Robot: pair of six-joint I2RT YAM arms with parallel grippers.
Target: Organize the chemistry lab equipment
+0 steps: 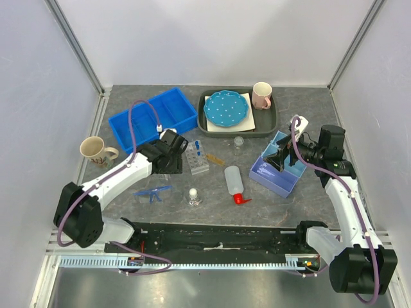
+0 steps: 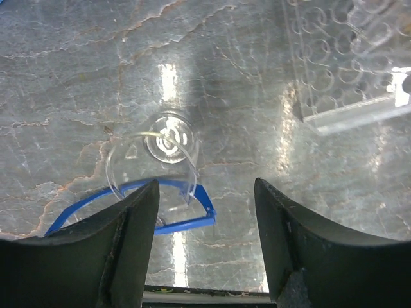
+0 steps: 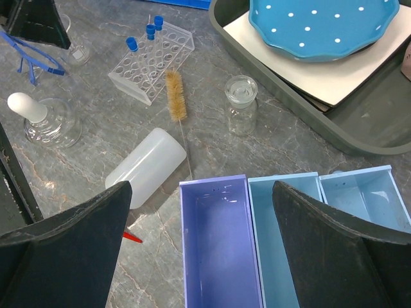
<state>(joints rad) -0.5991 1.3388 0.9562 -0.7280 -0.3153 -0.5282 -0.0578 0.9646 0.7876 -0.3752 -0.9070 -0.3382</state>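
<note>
Small clear glass beaker (image 2: 157, 160) sits on grey marbled worktop (image 2: 257, 96), prob. upright, just ahead of left fingers (image 2: 135, 224), offset twd the left-hand one; blue safety glasses (image 2: 192, 218) right beside it. Left fingers spread, nothing held; left arm nearer. Right fingers (image 3: 70, 244) spread wide, empty.

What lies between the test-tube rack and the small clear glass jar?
A thin brush with tan bristles lies between the test-tube rack and the glass jar, nearer the rack; the right wrist view shows it clearly.
</note>
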